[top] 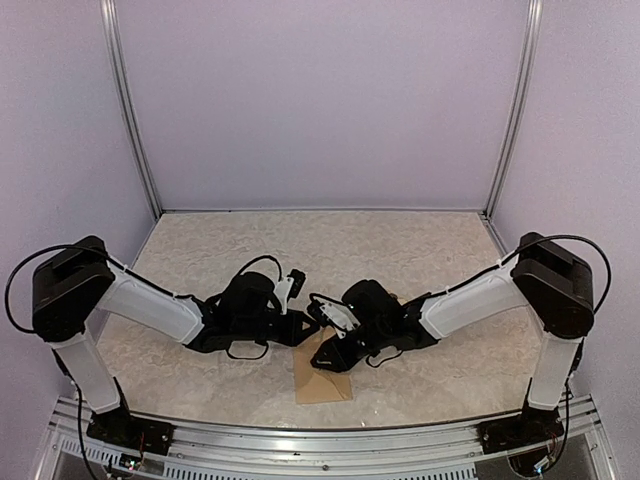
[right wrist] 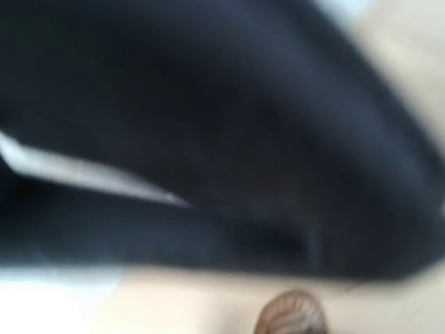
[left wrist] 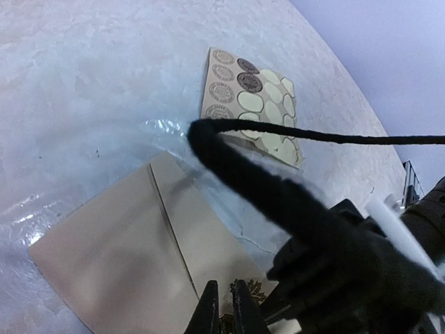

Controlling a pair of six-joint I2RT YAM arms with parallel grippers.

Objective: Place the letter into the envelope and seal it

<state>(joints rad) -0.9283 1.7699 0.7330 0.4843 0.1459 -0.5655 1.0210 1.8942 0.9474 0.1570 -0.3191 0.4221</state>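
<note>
The brown envelope [left wrist: 118, 257] lies flat on the table, its near end showing below the two wrists [top: 322, 385]. The letter [left wrist: 254, 289] shows only as a strip of dark leaf ornament at the envelope's right edge. My left gripper [left wrist: 225, 284] has its two fingers almost together on that ornamented edge. It sits above the envelope's far end [top: 305, 328]. My right gripper [top: 328, 345] faces it closely from the right. Its fingers show in the top view. Its wrist view is a blur of black over a cream surface with one brown round sticker [right wrist: 292, 316].
A card of round gold and brown stickers [left wrist: 254, 104] lies beyond the envelope. A black sleeved cable [left wrist: 278, 195] loops across the left wrist view, with the right arm's dark body [left wrist: 354, 271] close beside it. Lilac walls enclose the table; a metal rail [top: 320, 440] runs along its near edge.
</note>
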